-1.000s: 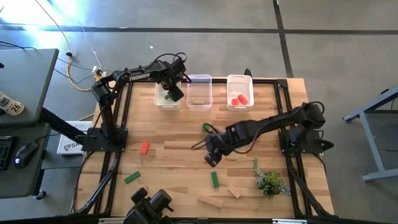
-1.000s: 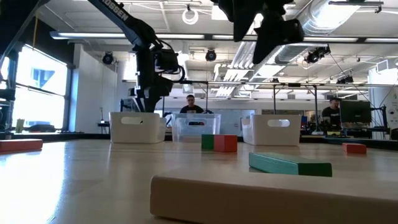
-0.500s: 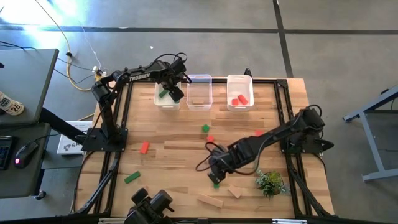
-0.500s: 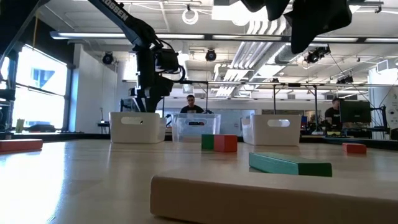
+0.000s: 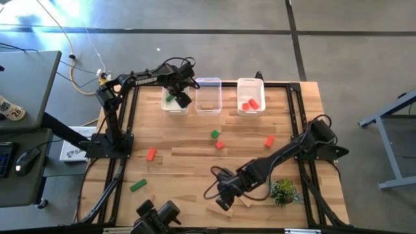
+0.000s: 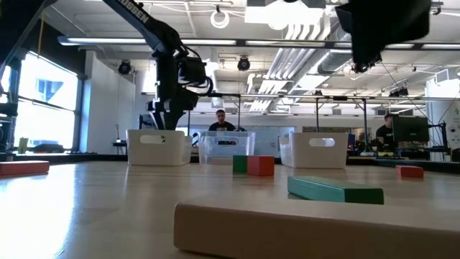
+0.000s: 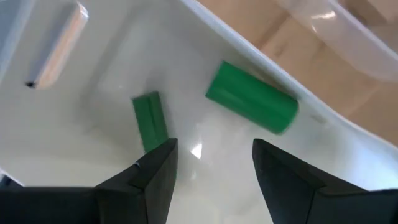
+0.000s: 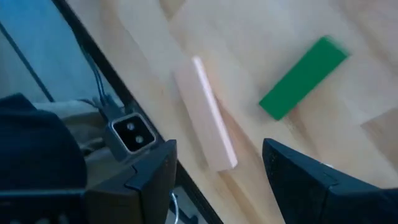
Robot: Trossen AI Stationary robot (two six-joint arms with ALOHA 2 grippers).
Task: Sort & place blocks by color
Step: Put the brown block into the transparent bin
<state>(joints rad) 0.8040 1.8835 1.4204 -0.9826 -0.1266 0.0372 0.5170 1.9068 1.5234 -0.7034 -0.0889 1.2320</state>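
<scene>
My left gripper (image 5: 177, 96) hangs open over the left white bin (image 5: 165, 107). The left wrist view shows a green bar (image 7: 149, 121) and a round green block (image 7: 252, 106) lying on that bin's floor below the open fingers. My right gripper (image 5: 223, 195) hovers open near the table's near edge, above a green bar (image 8: 303, 78) and a tan bar (image 8: 205, 115) that lie flat on the wood. Loose on the table lie a green cube (image 5: 214, 134), three red blocks (image 5: 220, 145) (image 5: 269, 141) (image 5: 151, 154), another green bar (image 5: 137, 186) and a tan block (image 5: 246, 200).
A clear middle bin (image 5: 208, 97) and a right white bin (image 5: 250, 88) holding red blocks stand along the far edge. A leafy plant sprig (image 5: 283, 190) sits just right of my right gripper. The camera mount (image 5: 159, 214) stands at the near edge. People show in the room behind.
My right arm has swept from the middle of the table toward the near edge and now hangs over the green and tan bars. The green cube and a red block it covered earlier now show. My left gripper has stayed over the left bin.
</scene>
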